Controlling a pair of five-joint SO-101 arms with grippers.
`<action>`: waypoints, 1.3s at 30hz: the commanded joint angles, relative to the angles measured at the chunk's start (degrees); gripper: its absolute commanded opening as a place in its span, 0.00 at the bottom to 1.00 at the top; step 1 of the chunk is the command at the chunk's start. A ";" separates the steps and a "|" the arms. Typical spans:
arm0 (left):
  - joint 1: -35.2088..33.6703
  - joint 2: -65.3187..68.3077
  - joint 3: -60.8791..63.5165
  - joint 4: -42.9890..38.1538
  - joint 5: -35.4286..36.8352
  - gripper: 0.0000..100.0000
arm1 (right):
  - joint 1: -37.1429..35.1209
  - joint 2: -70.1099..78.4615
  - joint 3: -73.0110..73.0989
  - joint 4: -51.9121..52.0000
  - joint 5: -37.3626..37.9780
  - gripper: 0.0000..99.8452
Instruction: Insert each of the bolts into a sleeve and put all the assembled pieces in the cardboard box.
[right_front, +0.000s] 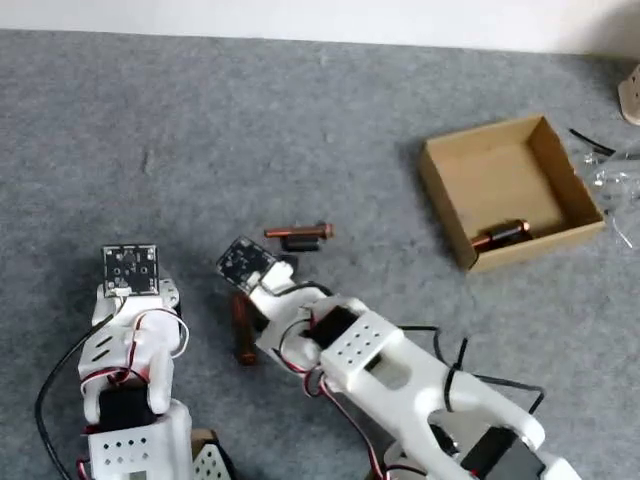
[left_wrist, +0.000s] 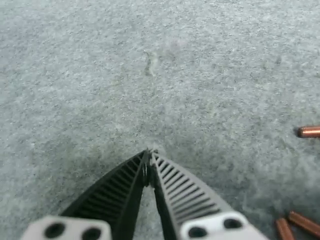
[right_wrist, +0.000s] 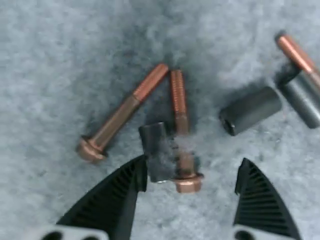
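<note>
Felt, grey, covers the worktop (right_front: 330, 110). At the left, the left arm's camera board hides its hand from above. In its own wrist view the left hand (left_wrist: 150, 159) is clenched, fingertips meeting on nothing, over bare felt. At that view's edge three copper bolt ends are cut off: one (left_wrist: 309, 131) apart, and a pair (left_wrist: 304, 223) close together.

In the centre the right arm lies across the worktop, and its board again covers the hand from above. Its wrist view shows the right hand (right_wrist: 194, 165) released, fingers wide apart. Between them lies a bolt (right_wrist: 178, 107), blurred along the lower shank, its head nearest the hand. A short dark sleeve (right_wrist: 156, 150) lies against its side and touches one finger (right_wrist: 125, 195); whether the bolt enters it I cannot tell. A second bolt (right_wrist: 120, 112) lies slanted just beside it, their threaded ends nearly meeting. Farther off lies a loose sleeve (right_wrist: 250, 110). Past it another sleeve (right_wrist: 304, 97), cut by the frame, has a copper shank (right_wrist: 292, 50) beside or through it. From above, one bolt (right_front: 298, 232) lies just beyond the arm and another (right_front: 243, 335) is half hidden by it.

At the right the box (right_front: 495, 175) holds one assembled piece (right_front: 502, 235) against its near wall. Clear scraps (right_front: 612, 178) lie beside it, too faint to make out.
</note>
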 joint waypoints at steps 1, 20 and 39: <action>-0.75 -0.75 -2.24 -1.32 0.44 0.01 | -1.54 0.22 -2.51 0.40 0.97 0.26; -0.75 -0.75 -2.24 -1.41 0.53 0.01 | -1.71 0.40 -2.59 0.04 3.08 0.26; -0.75 -0.66 -1.80 -2.46 0.53 0.01 | -1.63 13.67 -7.16 -2.33 3.16 0.26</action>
